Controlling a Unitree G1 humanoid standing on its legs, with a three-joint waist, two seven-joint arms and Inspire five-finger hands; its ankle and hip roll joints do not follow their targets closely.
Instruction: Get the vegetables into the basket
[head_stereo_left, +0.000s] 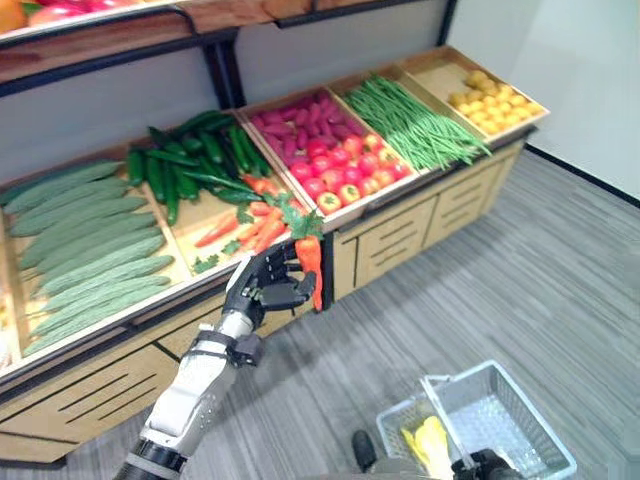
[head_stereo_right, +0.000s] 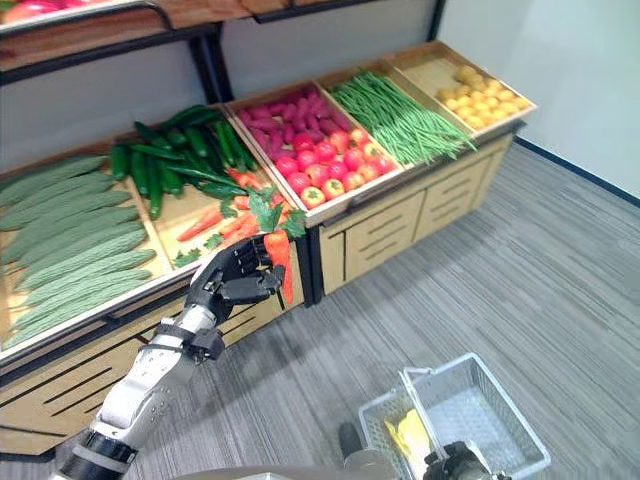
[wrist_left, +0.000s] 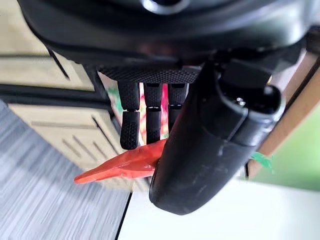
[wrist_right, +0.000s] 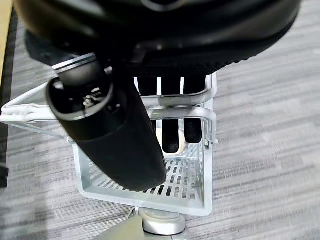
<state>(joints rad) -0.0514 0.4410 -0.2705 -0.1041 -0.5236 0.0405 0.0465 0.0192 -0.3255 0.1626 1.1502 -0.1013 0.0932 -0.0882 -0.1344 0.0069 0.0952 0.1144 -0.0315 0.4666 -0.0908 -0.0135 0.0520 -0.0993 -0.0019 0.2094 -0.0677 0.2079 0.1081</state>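
In front of the produce stand (head_stereo_left: 400, 235), the left hand (head_stereo_left: 262, 285) has its fingers and thumb curled round a carrot (head_stereo_left: 311, 262) — orange tip pointing down, green leaves (bushy ones) above the fingers. Low and off to its right, the right hand (wrist_right: 125, 135) hooks its fingers round the handle of the grey basket (head_stereo_left: 500, 415), something yellow (head_stereo_left: 428, 443) lying inside.

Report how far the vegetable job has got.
Done: a yellow item already lies in the basket, which the right hand carries by its handle. In hand: the left hand grips a carrot clear of the stand. Left: moving it into the basket.
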